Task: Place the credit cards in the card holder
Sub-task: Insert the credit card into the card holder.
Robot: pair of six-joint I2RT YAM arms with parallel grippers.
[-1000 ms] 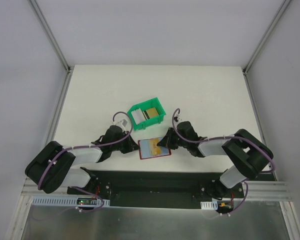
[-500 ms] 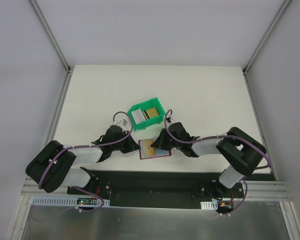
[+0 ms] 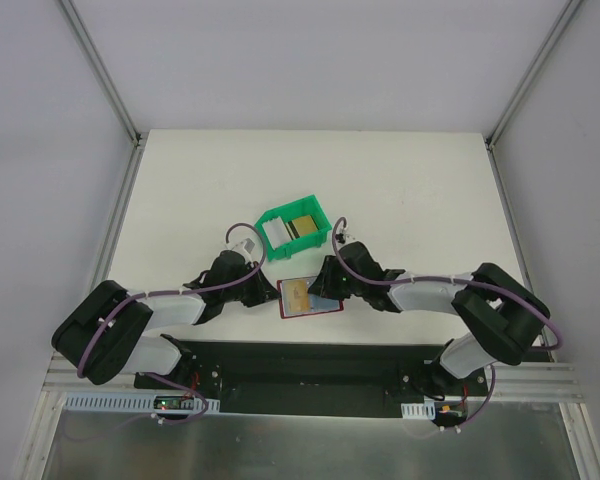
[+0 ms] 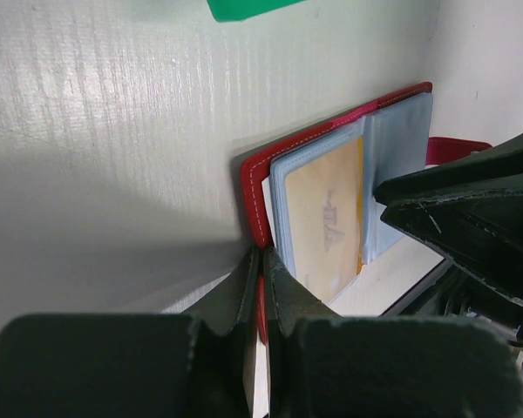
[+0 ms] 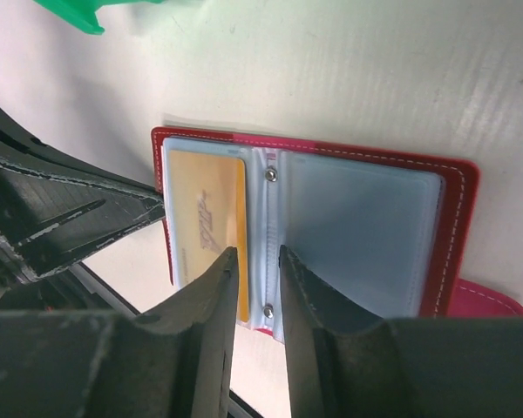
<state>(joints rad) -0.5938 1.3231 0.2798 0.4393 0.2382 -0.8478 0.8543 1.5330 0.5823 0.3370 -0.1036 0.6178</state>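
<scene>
Top external: card holder [image 3: 308, 297] is lying open on the white desk [image 3: 400, 190], credit cards [image 3: 301, 226] waiting in the green bin [image 3: 270, 218], grey walls [image 3: 280, 60] enclosing. Left wrist: left hand [image 4: 261, 287] is pinching the red cover edge, a golden card [image 4: 327, 218] sitting pocketed. Right wrist: right hand [image 5: 255, 270] is hanging narrow over the spine, grip unclear; pushing down could drag the holder from that pinch.

No words or numbers can be read anywhere. The golden-yellow card [image 5: 206, 218] sits in a pocket of the open card holder [image 5: 458, 235]. It has a small pale mark in its middle. The mark looks like a few slanted strokes. In both wrist views it is too faint and blurry to tell if it is letters or a picture.
</scene>
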